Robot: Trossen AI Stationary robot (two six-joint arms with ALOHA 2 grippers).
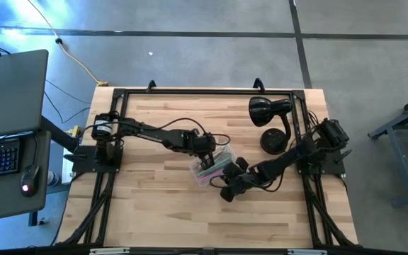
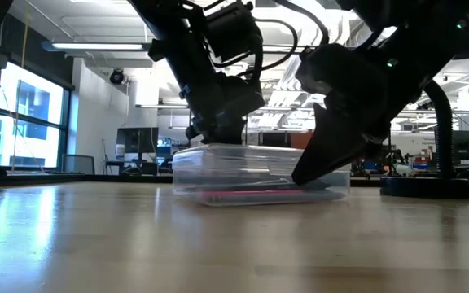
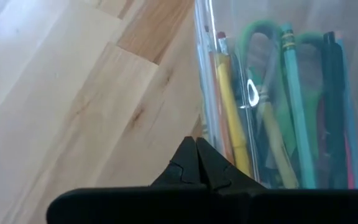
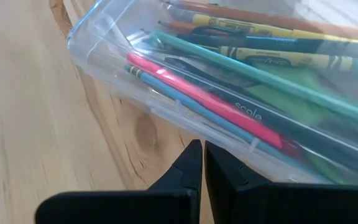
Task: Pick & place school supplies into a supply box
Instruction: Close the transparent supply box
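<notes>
The clear supply box (image 1: 213, 168) stands flat on the wood in the middle of the table, turned askew. Inside lie yellow pencils (image 4: 272, 59), a pink-red pen (image 4: 210, 99), teal pencils (image 3: 294, 93), a black pen and the green-handled scissors (image 3: 260, 34). My left gripper (image 3: 196, 142) is shut beside the box's far-left wall. My right gripper (image 4: 197, 144) is shut beside the box's near long wall. In the low view both dark grippers stand over the box (image 2: 259, 175) and the right one hides part of it. My left gripper points its shut fingertips down beside the outer face of the box's far-left wall (image 3: 202, 115); I cannot tell whether they touch it. My right gripper slants down from the near right, and its shut fingertips hang partway up beside the box's near long wall (image 4: 194, 127). The box stays flat on the table.
A black desk lamp (image 1: 269, 110) stands at the table's far right, its round base (image 1: 273, 140) close to my right arm. A side desk with a laptop (image 1: 9, 92) and keyboard lies beyond the left edge. Bare wood stretches along the near edge and the left half.
</notes>
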